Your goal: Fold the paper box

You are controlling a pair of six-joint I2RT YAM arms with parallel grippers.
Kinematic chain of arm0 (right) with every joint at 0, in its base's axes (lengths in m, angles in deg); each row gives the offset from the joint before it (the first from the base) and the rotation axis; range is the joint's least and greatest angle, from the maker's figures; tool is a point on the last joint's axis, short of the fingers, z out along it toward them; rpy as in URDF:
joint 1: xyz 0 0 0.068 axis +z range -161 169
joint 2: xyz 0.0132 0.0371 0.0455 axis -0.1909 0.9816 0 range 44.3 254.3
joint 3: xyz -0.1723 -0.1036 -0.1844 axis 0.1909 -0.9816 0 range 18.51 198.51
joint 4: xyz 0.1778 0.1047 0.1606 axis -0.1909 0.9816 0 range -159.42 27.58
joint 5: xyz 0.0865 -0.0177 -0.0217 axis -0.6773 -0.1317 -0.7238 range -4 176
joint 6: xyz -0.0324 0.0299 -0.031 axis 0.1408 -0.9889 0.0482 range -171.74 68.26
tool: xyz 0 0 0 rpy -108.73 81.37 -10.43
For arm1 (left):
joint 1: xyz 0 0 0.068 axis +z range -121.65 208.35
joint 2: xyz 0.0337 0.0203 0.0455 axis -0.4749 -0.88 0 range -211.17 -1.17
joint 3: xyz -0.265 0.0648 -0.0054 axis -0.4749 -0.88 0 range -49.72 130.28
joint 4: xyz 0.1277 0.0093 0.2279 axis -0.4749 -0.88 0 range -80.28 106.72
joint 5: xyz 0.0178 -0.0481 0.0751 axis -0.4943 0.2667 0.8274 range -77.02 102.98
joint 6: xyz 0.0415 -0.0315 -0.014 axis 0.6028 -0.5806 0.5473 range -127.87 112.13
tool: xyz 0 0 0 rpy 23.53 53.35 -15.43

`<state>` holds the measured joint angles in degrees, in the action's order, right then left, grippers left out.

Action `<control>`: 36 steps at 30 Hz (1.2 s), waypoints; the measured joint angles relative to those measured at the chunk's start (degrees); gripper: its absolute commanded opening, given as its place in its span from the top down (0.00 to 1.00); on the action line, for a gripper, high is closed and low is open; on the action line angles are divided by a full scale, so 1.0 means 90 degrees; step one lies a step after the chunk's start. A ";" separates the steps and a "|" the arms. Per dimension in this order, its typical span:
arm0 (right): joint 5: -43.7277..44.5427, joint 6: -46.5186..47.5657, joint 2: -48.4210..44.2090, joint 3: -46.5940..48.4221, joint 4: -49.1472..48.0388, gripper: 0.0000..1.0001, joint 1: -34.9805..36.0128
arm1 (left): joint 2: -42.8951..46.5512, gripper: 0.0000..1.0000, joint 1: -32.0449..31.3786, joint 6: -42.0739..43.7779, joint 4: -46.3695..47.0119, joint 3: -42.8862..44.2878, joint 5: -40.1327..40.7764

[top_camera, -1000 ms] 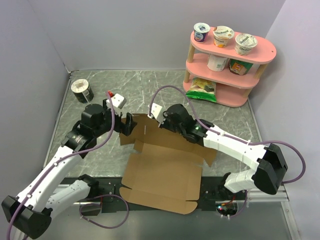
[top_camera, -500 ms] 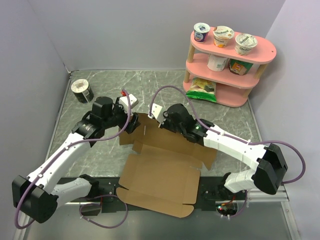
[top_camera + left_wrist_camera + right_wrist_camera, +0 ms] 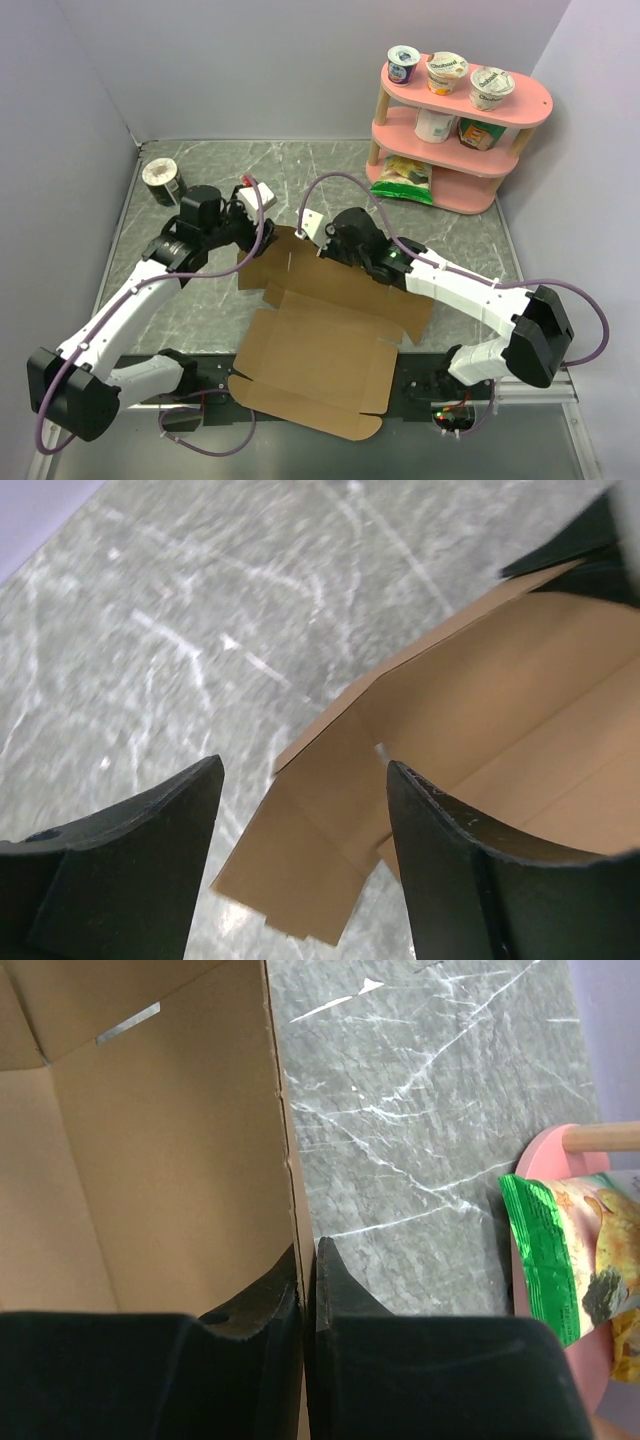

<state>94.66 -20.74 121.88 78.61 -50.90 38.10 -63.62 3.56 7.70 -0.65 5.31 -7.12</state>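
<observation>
The right gripper (image 3: 308,1255) is clamped on the paper box (image 3: 320,340). Its two dark fingers (image 3: 345,1285) are pressed together on the thin edge of a raised cardboard panel, with the brown inner face of that panel running off to the gripper's left and bare marble table (image 3: 420,1110) to its right. Farther right of these fingers a green snack bag (image 3: 560,1250) lies on the lowest level of a pink shelf (image 3: 545,1155). From above, the right gripper (image 3: 322,243) sits at the far edge of the box, while the rest of the sheet lies mostly flat on the near side of it, reaching towards the arm bases. The left gripper (image 3: 303,770) has its jaws spread apart and grips nothing. Below the gap between its fingers (image 3: 170,820) lies a small corner flap of the box, and the folded-up panel rises ahead and to its right. In the overhead view the left gripper (image 3: 262,238) hangs just beside the box's far left corner, close to the right one, and a dark-banded cup (image 3: 163,181) stands well off behind it.
</observation>
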 measured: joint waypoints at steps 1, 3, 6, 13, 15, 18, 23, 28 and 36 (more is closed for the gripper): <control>0.0000 0.0019 0.0015 0.0002 0.0000 0.89 -0.0005 | -0.0068 0.27 0.0000 0.0036 -0.0005 0.0053 -0.0131; -0.0005 0.0046 0.0027 0.0002 0.0000 0.89 -0.0022 | -0.0182 0.25 -0.0002 0.0104 0.0000 0.0104 -0.0333; -0.0036 0.0051 0.0027 0.0002 0.0005 0.89 -0.0061 | -0.0296 0.14 -0.0002 0.0204 -0.0010 0.0114 -0.0449; -0.0097 0.0053 0.0027 0.0002 0.0022 0.89 -0.0107 | -0.0738 0.21 -0.0002 0.0384 -0.0019 0.0466 -0.0449; -0.0117 0.0051 0.0027 0.0002 0.0027 0.89 -0.0119 | -0.0869 0.22 0.0002 0.0420 -0.0002 0.0537 -0.0459; -0.0146 0.0051 0.0027 0.0002 0.0032 0.89 -0.0141 | -0.1022 0.20 0.0002 0.0442 0.0017 0.0556 -0.0478; -0.0187 0.0051 0.0027 0.0002 0.0041 0.89 -0.0168 | -0.1231 0.28 0.0002 0.0500 0.0012 0.0568 -0.0522; -0.0187 0.0051 0.0027 0.0002 0.0041 0.90 -0.0170 | -0.1292 0.44 0.0002 0.0508 0.0036 0.0568 -0.0571; -0.0046 0.0051 0.0075 0.0002 0.0039 0.91 -0.0211 | -0.1294 0.65 0.0002 0.0362 0.0226 0.0568 -0.0612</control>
<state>94.25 -20.28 122.56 78.63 -50.55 36.20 -75.27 3.58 10.96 1.38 10.42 -12.62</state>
